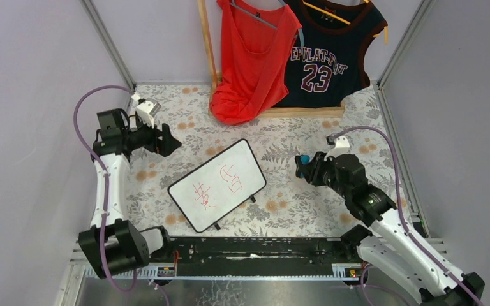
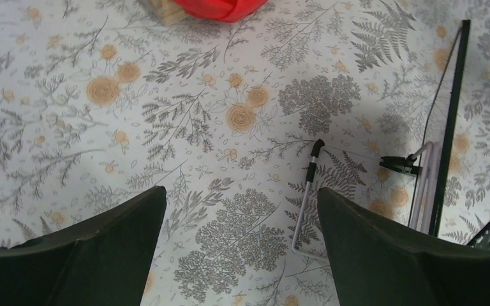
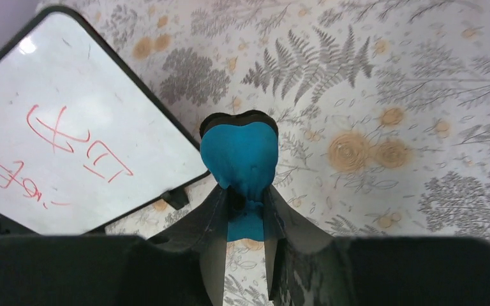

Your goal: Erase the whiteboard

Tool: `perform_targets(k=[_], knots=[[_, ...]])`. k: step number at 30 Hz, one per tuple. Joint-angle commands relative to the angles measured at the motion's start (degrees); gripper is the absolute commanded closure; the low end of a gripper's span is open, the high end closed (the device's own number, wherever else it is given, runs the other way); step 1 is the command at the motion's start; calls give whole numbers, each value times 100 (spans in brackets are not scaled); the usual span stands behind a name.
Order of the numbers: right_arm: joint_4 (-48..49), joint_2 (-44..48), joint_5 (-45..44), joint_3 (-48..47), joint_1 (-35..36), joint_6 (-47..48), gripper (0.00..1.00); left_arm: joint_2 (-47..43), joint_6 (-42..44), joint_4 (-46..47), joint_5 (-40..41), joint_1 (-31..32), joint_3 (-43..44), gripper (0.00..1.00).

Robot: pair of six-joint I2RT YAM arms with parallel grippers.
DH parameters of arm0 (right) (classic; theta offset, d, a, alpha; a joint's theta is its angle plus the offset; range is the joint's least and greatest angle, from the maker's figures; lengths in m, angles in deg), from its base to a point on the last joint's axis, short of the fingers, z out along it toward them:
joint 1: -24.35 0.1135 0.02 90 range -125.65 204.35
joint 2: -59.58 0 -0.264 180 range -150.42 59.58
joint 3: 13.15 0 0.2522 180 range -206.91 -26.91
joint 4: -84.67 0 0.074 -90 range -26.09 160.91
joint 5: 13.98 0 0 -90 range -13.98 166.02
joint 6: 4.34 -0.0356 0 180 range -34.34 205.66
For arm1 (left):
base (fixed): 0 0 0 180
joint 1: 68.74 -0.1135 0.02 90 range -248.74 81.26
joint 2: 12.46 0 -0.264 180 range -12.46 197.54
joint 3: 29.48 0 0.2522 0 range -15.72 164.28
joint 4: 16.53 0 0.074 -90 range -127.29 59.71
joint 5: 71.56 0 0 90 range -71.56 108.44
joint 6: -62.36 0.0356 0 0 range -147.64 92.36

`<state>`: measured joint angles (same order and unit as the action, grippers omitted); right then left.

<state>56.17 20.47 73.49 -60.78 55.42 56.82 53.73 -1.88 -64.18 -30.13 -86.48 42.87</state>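
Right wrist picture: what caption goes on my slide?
The right gripper pinches a blue, black-backed eraser pad beside the black-framed whiteboard bearing red handwriting.

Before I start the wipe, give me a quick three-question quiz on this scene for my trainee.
1. True or false: the whiteboard is already wiped clean.
2. What does the right gripper hold? A) a red marker B) a blue eraser C) nothing
3. Fill in: the left gripper has its jaws ____.

Key: 1 false, red writing is on it; 2 B; 3 open.
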Motion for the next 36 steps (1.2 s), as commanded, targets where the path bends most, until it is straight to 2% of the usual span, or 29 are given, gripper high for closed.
perform_targets(k=[1,7,11,20,30,36], knots=[[161,-356,-355,46,534,-228,100,473,1125,-1239,-576,-34,836,14],[473,-1234,-1280,-151,1683,-69,100,1140,2033,-2760,-787,41,1867,18],[606,-1839,-1668,-477,2144,30,100,1188,2247,-3193,-668,229,2058,20],[770,-1875,-1767,-714,2186,156,100,776,2121,-3302,-138,1288,1905,21],[973,-1914,-1693,-717,2269,260,100,1203,2245,-3765,42,1916,2231,23],[1075,-1919,-1694,-743,2330,295,100,1359,2172,-3739,178,2067,2173,30]])
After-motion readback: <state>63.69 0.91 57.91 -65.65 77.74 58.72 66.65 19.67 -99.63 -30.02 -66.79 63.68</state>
